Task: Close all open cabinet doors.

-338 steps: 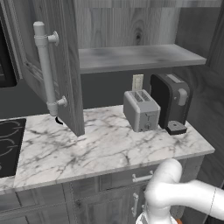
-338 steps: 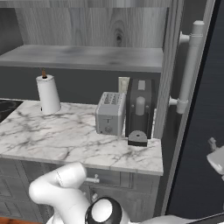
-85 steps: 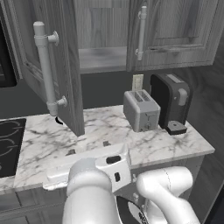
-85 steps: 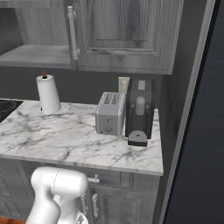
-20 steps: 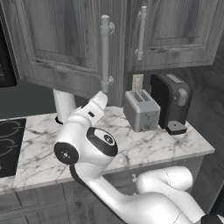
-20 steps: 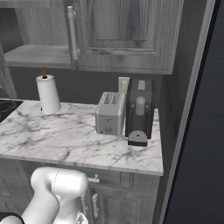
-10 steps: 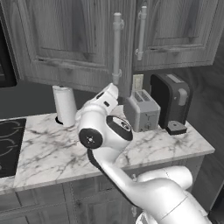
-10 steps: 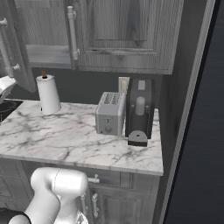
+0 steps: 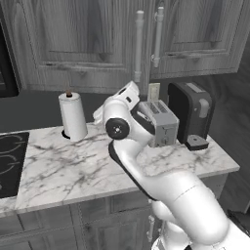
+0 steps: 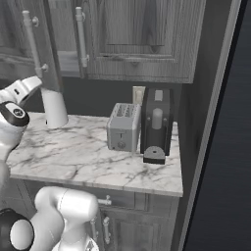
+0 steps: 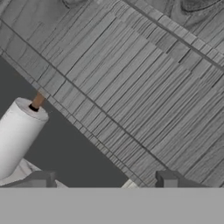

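Observation:
The left cabinet door (image 9: 83,44) is grey wood-grain with a pale bar handle (image 9: 139,44). It is swung almost to the cabinet front; in the right base view the left cabinet door (image 10: 51,44) still stands slightly ajar, its edge showing. The right cabinet door (image 9: 200,34) lies flush, and its handle (image 9: 157,36) is beside the other one. My gripper (image 9: 133,88) is at the left door's lower edge, near the handle side. In the hand view my gripper (image 11: 105,181) is open, fingertips (image 11: 168,179) wide apart and close to the door's wood grain (image 11: 144,74).
A paper towel roll (image 9: 73,116) stands on the marble counter (image 9: 68,166) below the left door. A toaster (image 9: 158,122) and a black coffee machine (image 9: 191,114) sit to the right. A black cooktop (image 9: 10,156) is at the left, and a dark tall panel (image 10: 220,122) at the far right.
The left door has swung from part-open to almost flush, its handle moving right toward the other handle. My arm followed it, and the paper towel roll has come into view.

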Available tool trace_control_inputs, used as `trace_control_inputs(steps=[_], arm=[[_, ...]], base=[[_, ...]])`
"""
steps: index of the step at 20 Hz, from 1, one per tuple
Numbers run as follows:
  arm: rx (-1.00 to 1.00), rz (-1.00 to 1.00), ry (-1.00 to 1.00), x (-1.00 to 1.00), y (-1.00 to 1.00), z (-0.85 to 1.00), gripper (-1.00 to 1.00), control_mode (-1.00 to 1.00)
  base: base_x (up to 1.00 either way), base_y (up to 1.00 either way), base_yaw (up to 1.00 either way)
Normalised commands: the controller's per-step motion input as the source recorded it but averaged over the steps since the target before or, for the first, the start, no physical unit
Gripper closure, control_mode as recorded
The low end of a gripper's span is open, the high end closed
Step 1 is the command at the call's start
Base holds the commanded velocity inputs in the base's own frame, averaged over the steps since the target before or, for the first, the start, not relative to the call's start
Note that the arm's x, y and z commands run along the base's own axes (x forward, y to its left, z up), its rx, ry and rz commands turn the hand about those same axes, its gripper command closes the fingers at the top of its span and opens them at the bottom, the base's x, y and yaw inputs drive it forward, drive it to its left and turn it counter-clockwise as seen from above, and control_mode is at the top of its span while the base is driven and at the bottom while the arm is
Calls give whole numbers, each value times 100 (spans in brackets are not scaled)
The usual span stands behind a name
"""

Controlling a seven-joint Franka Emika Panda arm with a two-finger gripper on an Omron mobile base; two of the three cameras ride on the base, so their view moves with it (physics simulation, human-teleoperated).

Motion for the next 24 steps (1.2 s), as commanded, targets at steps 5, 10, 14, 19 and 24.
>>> trace_control_inputs(steps=[5, 10, 14, 19, 24], arm=[[0, 0, 10, 70, -15, 57, -100, -100], [0, 0, 9, 65, -10, 52, -100, -100], [0, 0, 5, 56, -7, 38, -100, -100], [0, 0, 2, 39, -7, 28, -100, -100], [0, 0, 0, 19, -7, 8, -100, -100]], base=[[0, 0, 0], [0, 0, 0], [0, 0, 0], [0, 0, 0], [0, 0, 0]])
